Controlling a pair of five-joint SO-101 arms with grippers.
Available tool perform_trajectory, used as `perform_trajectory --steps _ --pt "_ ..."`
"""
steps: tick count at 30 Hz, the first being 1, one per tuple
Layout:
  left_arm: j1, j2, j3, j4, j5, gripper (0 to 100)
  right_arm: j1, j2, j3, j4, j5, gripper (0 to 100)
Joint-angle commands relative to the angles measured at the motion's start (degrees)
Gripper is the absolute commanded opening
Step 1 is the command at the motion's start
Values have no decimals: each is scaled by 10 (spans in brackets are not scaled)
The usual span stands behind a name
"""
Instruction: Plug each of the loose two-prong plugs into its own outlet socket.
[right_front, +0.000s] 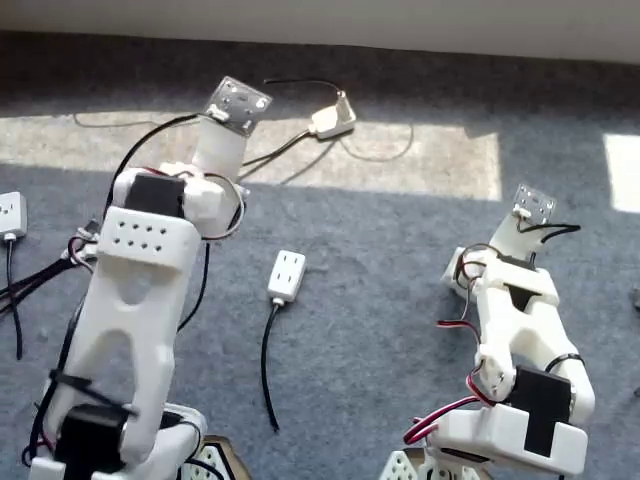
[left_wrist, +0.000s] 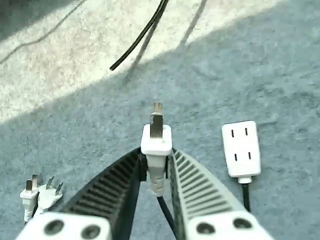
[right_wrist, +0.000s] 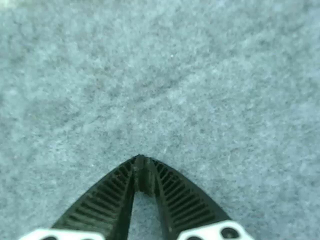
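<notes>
Between fingers of my left pincer: white 2-prong plug clamped, prongs forward, over grey carpet. Outlet socket just beside, slots up. Step: carrying plug. Next: line prongs over slots, press in. Right pincer closed, empty.

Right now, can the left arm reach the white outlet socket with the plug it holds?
Probably yes. The left gripper is shut on the plug, and the outlet socket lies beside it on the carpet, slots facing up, nothing between them.

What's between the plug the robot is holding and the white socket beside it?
Just bare grey carpet lies between the plug and the socket, seen in the left wrist view.
</notes>
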Motion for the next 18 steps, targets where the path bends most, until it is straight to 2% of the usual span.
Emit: perform_trajectory --steps 1,6,12,18 --pt "60 -127 38 -3 72 5 0 -1 -17 -11 1 6" --pt "94 -224 205 -138 120 5 3 -1 -16 -11 0 6" --pt "175 -364 390 -289 150 5 0 -2 -18 -11 0 6" --pt "197 -488 524 -433 215 5 0 -7 -19 -11 0 6"
